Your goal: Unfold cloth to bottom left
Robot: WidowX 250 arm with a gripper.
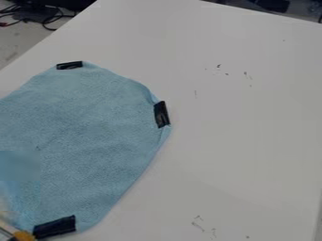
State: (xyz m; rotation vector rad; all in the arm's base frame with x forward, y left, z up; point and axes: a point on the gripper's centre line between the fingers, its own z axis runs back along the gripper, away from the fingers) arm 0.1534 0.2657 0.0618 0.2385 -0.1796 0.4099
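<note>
cloth (82, 127) light blue, faintly mottled; strips (162, 114) on it black; table (245, 127) white, dark flecks.

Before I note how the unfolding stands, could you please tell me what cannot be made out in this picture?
In the camera view:
- Cloth: its left side is cut off by the left edge.
- Its lower-left part: a blurred patch hides any folds.
- Orange thing: cut off by the bottom edge, so unclear what it is.
- Dark marks: too small to identify.
</note>
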